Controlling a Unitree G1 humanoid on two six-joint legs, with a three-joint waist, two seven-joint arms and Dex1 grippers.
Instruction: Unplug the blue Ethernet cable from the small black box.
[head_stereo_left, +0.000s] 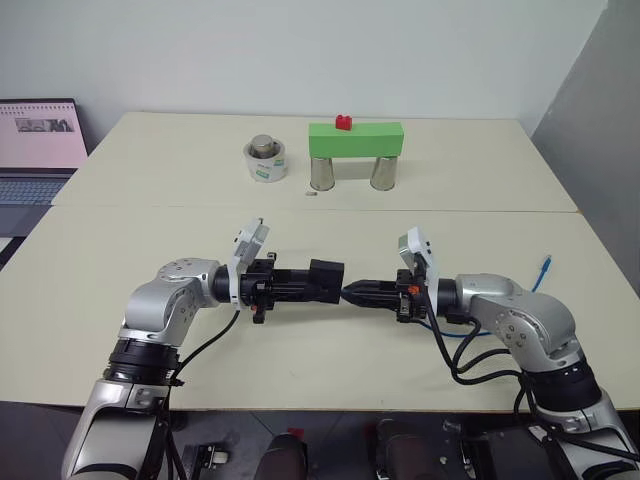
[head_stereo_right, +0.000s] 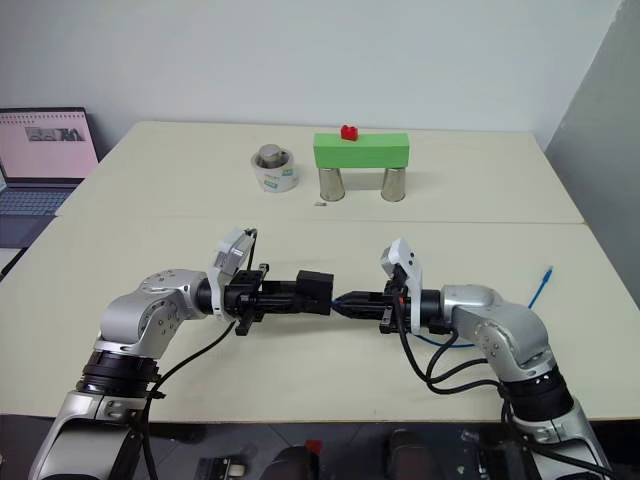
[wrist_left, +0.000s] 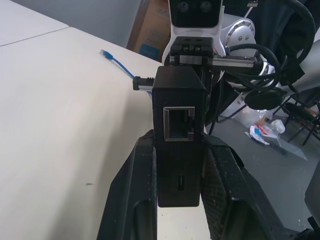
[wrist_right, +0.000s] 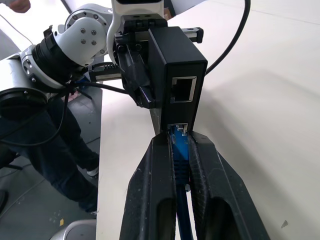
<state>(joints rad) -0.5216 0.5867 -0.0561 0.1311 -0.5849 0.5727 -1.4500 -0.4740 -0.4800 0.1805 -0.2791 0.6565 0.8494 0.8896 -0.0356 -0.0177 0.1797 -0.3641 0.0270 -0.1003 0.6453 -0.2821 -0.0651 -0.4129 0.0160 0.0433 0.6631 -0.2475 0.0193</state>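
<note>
Right fingers (wrist_right: 181, 165) pinch the blue Ethernet cable (wrist_right: 179, 150) plug; left fingers (wrist_left: 181, 165) clamp the small black box (wrist_left: 179, 145), at nine o'clock (latch possibly unpressed): a pull may slip.

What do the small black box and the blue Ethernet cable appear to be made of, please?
The small black box looks like moulded plastic with a matte finish: flat dull faces, soft highlights, metal-looking port frames. The blue Ethernet cable seems to have a smooth, flexible plastic or rubbery jacket, slightly glossy; its plug at the box looks like clear plastic, though partly hidden.
</note>
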